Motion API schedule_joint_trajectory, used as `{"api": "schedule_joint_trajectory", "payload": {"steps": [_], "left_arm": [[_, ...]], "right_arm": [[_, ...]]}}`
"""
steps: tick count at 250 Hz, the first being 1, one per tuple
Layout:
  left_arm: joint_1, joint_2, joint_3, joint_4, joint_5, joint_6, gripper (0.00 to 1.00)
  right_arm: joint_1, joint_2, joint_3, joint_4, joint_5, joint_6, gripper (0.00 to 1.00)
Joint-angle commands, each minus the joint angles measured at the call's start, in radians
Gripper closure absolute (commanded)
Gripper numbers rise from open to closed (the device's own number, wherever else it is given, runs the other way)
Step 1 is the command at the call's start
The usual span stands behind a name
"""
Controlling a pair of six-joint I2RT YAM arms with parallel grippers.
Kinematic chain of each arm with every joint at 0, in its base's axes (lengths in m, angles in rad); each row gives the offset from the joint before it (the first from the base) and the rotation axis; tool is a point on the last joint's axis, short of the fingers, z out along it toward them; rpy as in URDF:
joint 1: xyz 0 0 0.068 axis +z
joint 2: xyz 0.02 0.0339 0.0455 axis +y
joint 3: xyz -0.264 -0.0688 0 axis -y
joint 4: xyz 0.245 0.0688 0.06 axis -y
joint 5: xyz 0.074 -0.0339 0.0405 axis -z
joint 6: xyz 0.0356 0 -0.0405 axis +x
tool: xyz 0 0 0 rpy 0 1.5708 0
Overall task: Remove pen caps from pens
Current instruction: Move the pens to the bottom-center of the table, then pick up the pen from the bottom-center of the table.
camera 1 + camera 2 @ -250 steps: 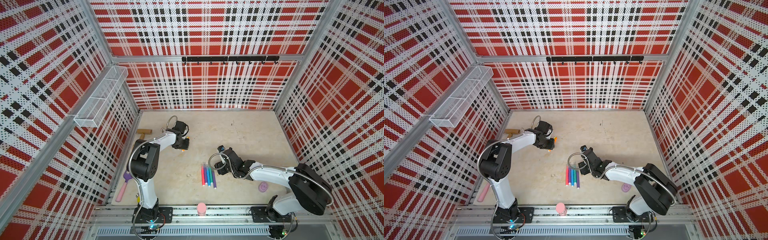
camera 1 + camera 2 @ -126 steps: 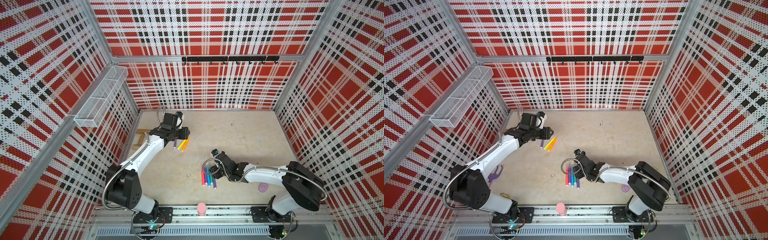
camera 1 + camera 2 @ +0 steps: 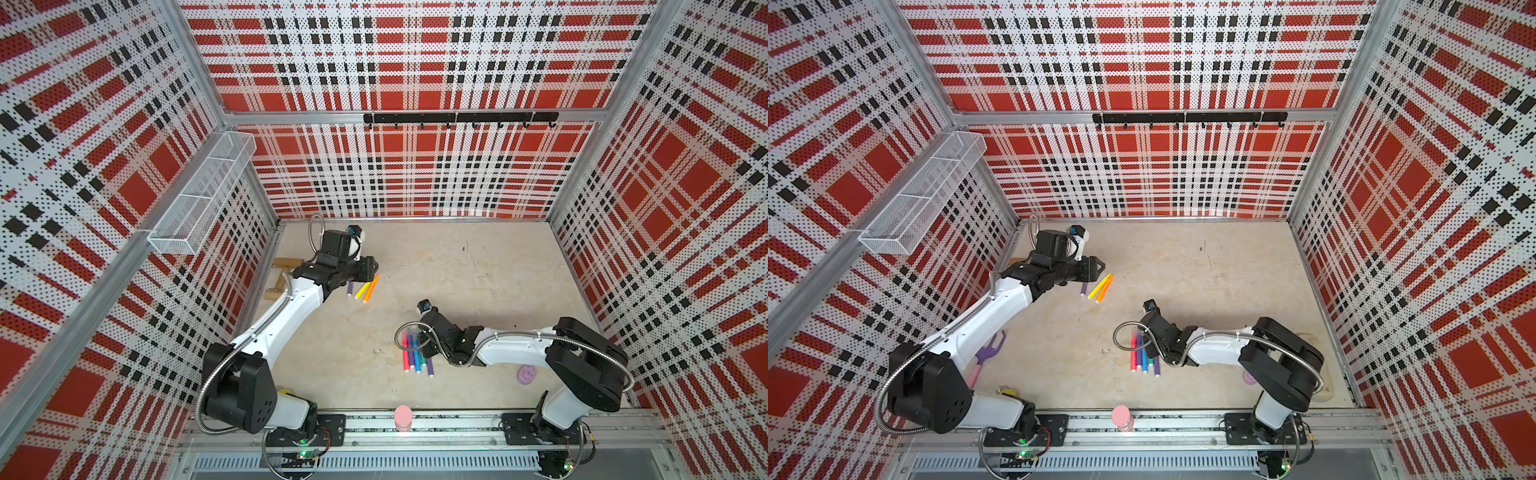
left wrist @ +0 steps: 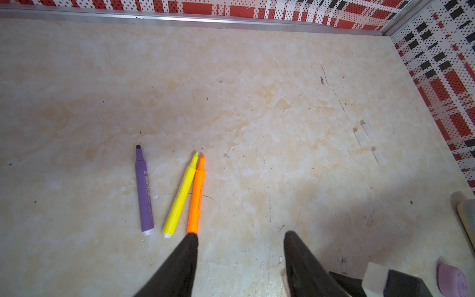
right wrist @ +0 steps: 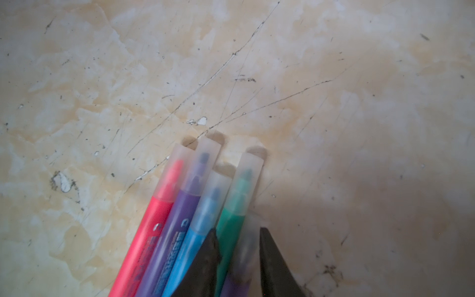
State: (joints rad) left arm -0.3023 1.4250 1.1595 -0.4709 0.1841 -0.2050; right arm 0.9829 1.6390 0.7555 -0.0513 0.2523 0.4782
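While top views hide it, right claw (image 5: 236, 229) straddles a pen cap (image 5: 248, 245) (grip unclear); left claw (image 4: 240, 234) apart.

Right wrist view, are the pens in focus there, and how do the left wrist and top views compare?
Right wrist view: the capped pens are soft, too near the lens; the scratched tabletop beyond is sharper, shadowed beside the right end effector. Left wrist view: the purple pen, yellow pen and orange pen are crisp. Both top views: evenly lit, plaid walls slightly bowed.

Bright, even light; blurred close-up wrist view.
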Motion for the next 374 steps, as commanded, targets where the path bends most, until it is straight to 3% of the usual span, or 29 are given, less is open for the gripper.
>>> {"api": "schedule_joint_trajectory", "payload": {"steps": [1,76,126,157,174,223,262,345,374], "left_arm": [[0.011,-0.036,-0.008,0.032,0.012,-0.004,0.42],[0.014,-0.037,-0.009,0.034,0.020,-0.004,0.40],[0.014,-0.039,-0.014,0.036,0.020,-0.004,0.39],[0.014,-0.036,-0.015,0.038,0.020,-0.002,0.39],[0.014,-0.035,-0.014,0.038,0.022,-0.003,0.39],[0.014,-0.037,-0.017,0.040,0.018,-0.001,0.38],[0.014,-0.036,-0.019,0.041,0.021,-0.002,0.37],[0.012,-0.046,-0.022,0.043,0.025,-0.002,0.35],[0.011,-0.052,-0.024,0.043,0.024,-0.001,0.34]], "right_arm": [[0.003,-0.008,-0.030,-0.065,0.041,0.024,0.72],[0.004,-0.060,-0.062,-0.064,0.047,0.032,0.69],[0.007,-0.081,-0.087,-0.036,0.035,0.042,0.58],[0.009,-0.125,-0.103,-0.048,0.048,0.046,0.70],[0.008,-0.153,-0.105,-0.058,0.054,0.047,0.72],[0.008,-0.226,-0.142,-0.026,0.020,0.046,0.56],[0.008,-0.228,-0.152,-0.040,0.028,0.056,0.67],[0.017,-0.137,-0.141,-0.023,0.022,0.066,0.66],[0.017,-0.092,-0.128,-0.026,0.027,0.070,0.70]]}}
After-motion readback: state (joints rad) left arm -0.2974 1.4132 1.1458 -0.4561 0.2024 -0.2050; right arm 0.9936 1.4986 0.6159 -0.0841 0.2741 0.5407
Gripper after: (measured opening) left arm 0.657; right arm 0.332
